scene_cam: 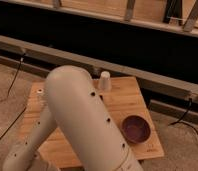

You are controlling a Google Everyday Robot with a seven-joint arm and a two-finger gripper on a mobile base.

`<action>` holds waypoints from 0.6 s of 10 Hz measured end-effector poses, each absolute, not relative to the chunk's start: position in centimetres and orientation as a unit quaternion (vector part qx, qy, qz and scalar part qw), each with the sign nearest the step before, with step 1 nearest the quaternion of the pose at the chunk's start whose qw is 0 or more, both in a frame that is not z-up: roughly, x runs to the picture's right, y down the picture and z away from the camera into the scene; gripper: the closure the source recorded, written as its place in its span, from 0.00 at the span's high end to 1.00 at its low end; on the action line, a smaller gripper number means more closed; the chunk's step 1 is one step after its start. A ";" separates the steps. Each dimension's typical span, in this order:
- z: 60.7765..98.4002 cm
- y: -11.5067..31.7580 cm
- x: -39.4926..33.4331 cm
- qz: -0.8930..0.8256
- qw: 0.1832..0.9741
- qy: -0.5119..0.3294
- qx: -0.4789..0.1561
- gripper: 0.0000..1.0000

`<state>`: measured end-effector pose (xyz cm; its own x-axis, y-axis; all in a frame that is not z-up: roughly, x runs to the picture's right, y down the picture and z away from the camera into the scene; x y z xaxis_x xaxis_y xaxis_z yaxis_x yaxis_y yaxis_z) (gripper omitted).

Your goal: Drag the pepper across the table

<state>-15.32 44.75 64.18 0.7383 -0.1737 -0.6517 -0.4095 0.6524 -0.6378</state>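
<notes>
Pepper: not visible; position on table [123,100] cannot be told. Gripper: out of view past lower left frame edge, beyond beige arm [82,120]; open or closed cannot be told. White cup [105,81]: upright at far table edge. Dark purple bowl [136,129]: near right corner.

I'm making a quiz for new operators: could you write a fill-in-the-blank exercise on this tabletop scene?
The dark bowl sits near the table edge on the ____ of this view.
The cup at the far edge is ____ in colour.
The gripper is ____ of view, behind or beyond the big arm.
Missing words: right; white; out.
</notes>
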 end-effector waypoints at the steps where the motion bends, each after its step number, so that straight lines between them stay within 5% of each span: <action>1: 64.2 44.8 -15.3 0.070 0.837 0.355 -0.411 0.21; 4: 64.2 44.8 -15.3 0.070 0.837 0.355 -0.411 0.21; 6: 64.2 44.8 -15.3 0.070 0.837 0.355 -0.411 0.34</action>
<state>-15.32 44.76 64.18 0.7385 -0.1742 -0.6513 -0.4089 0.6523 -0.6381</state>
